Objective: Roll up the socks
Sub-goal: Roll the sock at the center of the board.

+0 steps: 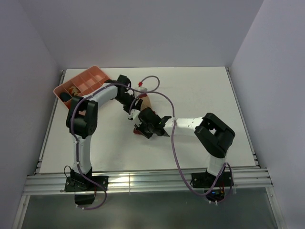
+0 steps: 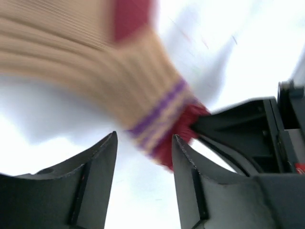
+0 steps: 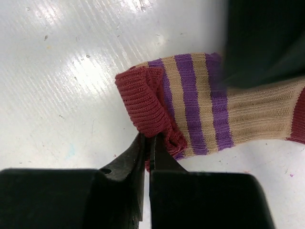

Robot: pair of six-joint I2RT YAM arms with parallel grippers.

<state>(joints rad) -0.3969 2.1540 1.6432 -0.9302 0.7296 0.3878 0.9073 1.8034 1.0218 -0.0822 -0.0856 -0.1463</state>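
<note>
Two-handedly leaning over the table (image 1: 200,90), pinching the red cuff of the striped sock (image 3: 200,109) in the right gripper (image 3: 147,143), holding the left gripper (image 2: 144,143) parted beside it.

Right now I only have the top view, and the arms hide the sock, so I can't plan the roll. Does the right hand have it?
Observer: Yes. The right hand is shut on the red cuff of the sock.
Operator: And the left hand?
Observer: The left hand is open and grips nothing; the cuff lies just ahead of it.
Operator: Any roll started?
Observer: Only the cuff's edge is folded over on itself.
</note>
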